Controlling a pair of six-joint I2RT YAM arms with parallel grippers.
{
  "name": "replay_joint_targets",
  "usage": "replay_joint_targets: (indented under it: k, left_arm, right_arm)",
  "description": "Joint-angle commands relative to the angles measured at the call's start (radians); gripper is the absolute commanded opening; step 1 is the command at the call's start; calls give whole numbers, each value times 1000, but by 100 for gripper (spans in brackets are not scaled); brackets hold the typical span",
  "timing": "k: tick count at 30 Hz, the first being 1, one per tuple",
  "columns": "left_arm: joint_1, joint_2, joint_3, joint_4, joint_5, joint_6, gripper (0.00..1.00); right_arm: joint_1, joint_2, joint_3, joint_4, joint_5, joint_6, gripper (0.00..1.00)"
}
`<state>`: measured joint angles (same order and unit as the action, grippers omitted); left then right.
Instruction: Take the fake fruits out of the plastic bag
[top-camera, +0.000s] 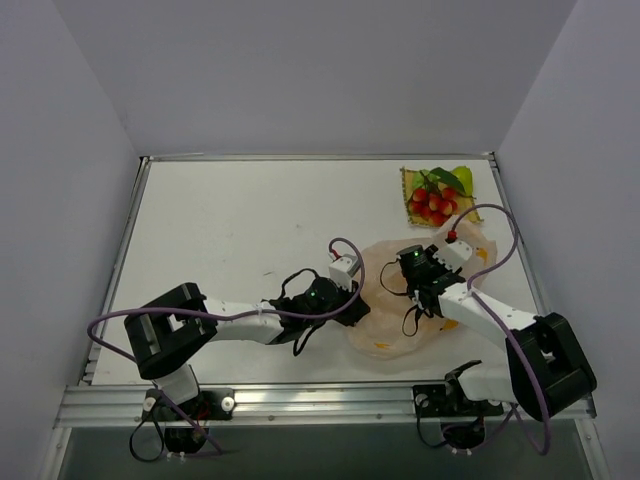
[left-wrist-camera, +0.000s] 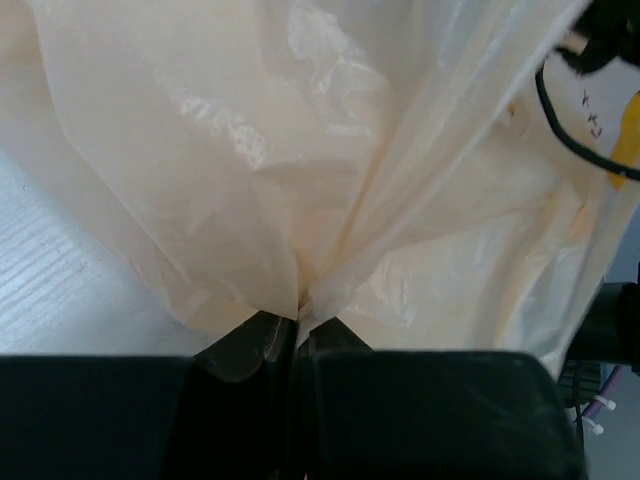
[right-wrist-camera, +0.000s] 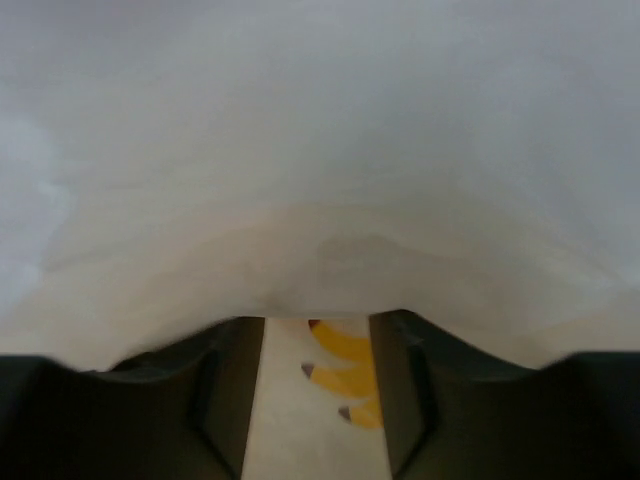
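Left hand (top-camera: 352, 308): it is clamped shut on a gathered fold of the bag (top-camera: 385, 265). In the wrist view the fingertips meet at the pinch (left-wrist-camera: 298, 325).
Bag at the left hand: the film (left-wrist-camera: 300, 150) is fanned out ahead of the closed fingertips in creased, taut folds. A black cable (left-wrist-camera: 560, 130) is seen at the far right ahead of that hand.
Right hand (top-camera: 412, 265): it is set against the bag from the side opposite the left hand. In the wrist view its fingers are held apart (right-wrist-camera: 318, 330), and nothing is seen gripped between them.
Bag at the right hand: pale film (right-wrist-camera: 320, 200) is draped across just ahead of the fingertips and fills the view.
Yellow-orange shapes (right-wrist-camera: 345, 380): they are seen in the gap between the right fingers. They are print on the bag, not fruit.
Bag as a whole: it is crumpled on the table (top-camera: 230, 230) and lies between the two hands, touched by both.
Berries (top-camera: 433, 203): the red cluster with green leaves is laid outside the bag on the mat (top-camera: 408, 185), beyond the right hand and well apart from the left hand.
Yellow-green fruit (top-camera: 463, 180): it is seen just beside the berries on the mat, on the side away from the right hand.
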<state>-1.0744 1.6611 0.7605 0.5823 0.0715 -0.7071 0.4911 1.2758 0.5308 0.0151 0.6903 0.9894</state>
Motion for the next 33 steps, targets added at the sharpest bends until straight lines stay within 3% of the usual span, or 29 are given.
replay_joint_targets:
  k: [1,11,20,23,25,27,33]
  left_arm:
    - [-10,-46,11,21,-10,14,2]
    - [-12,-37,13,21,-3,17,2]
    - [-12,-11,25,30,-4,15,2]
    - [-12,5,43,31,-2,15,2]
    - [-12,6,51,30,-2,15,2]
    - [-12,5,66,22,-12,27,2]
    - [-1,26,131,-1,-24,44,2]
  right_arm:
    - [-101,-3,46,112,9,-83,44]
    - [-261,100,101,193,-69,-159,76]
    - [-302,220,86,262,-213,-167,79]
    - [-301,203,55,298,-264,-170,62]
    - [-296,131,40,318,-299,-184,40]
    - [-289,62,18,300,-322,-214,30]
    - [-232,-249,-11,79,-379,-282,31]
